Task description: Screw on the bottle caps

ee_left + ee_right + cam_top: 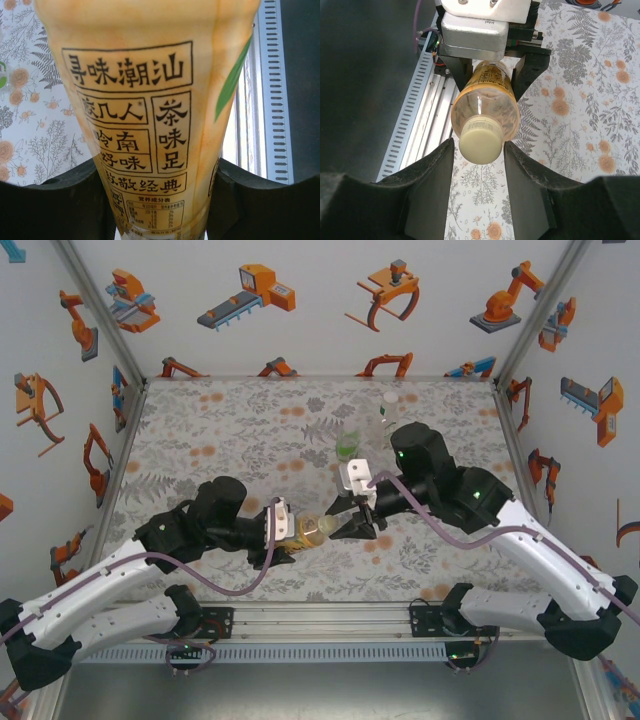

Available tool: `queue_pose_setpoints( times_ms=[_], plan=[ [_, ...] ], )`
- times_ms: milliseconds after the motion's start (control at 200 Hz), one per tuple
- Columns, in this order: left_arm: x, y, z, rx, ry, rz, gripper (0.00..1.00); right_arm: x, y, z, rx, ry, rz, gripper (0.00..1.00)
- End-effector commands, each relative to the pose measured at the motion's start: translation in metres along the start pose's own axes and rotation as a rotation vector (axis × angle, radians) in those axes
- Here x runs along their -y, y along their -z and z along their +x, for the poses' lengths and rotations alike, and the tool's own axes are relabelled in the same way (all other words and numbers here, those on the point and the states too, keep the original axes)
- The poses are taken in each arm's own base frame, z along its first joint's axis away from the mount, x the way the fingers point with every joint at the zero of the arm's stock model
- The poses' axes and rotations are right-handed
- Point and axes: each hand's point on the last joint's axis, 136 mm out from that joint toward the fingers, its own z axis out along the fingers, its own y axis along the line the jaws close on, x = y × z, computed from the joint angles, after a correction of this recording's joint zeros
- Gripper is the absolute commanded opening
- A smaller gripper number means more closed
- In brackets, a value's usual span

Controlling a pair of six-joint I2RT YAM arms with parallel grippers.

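Left gripper (288, 538) clamped on amber bottle (487, 100), held sideways over floral table (220, 440). Right gripper (479, 150) straddles the pale cap (480, 142) on its neck; pinched or not, cannot tell. Green bottle (347, 446) and clear bottle (386, 418) stand behind the right arm.

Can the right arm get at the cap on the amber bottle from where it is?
Probably yes. The left gripper holds the amber bottle sideways, cap toward the right gripper, whose fingers flank it with nothing between.
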Motion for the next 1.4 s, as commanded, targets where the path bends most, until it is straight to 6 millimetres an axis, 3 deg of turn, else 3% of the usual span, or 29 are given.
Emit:
queue_pose_setpoints(
  times_ms=[0,200,345,706,981,1172,1397],
  plan=[
    [0.004,0.004,-0.009,0.022,-0.009,0.02,0.0,0.0,0.003,-0.011,0.012,0.038,0.013,0.43],
    [0.003,0.004,-0.008,0.015,-0.011,0.015,0.0,0.0,0.003,-0.012,0.014,-0.012,0.012,0.36],
    [0.003,0.004,-0.007,0.012,-0.012,0.013,0.0,0.001,0.002,-0.01,0.008,-0.113,0.009,0.24],
    [-0.003,0.003,-0.003,-0.008,-0.012,-0.018,0.0,0.024,-0.002,0.005,0.054,-0.626,0.184,0.0],
    [-0.008,0.002,-0.001,-0.02,-0.009,-0.05,0.0,0.058,0.002,0.045,0.083,-1.242,0.45,0.0],
    [-0.011,0.001,-0.001,-0.019,-0.01,-0.061,0.0,0.06,0.01,0.078,0.123,-1.646,0.597,0.0],
    [-0.012,0.0,-0.003,-0.015,-0.012,-0.06,0.0,0.063,0.019,0.075,0.129,-1.661,0.651,0.01]
  ],
)
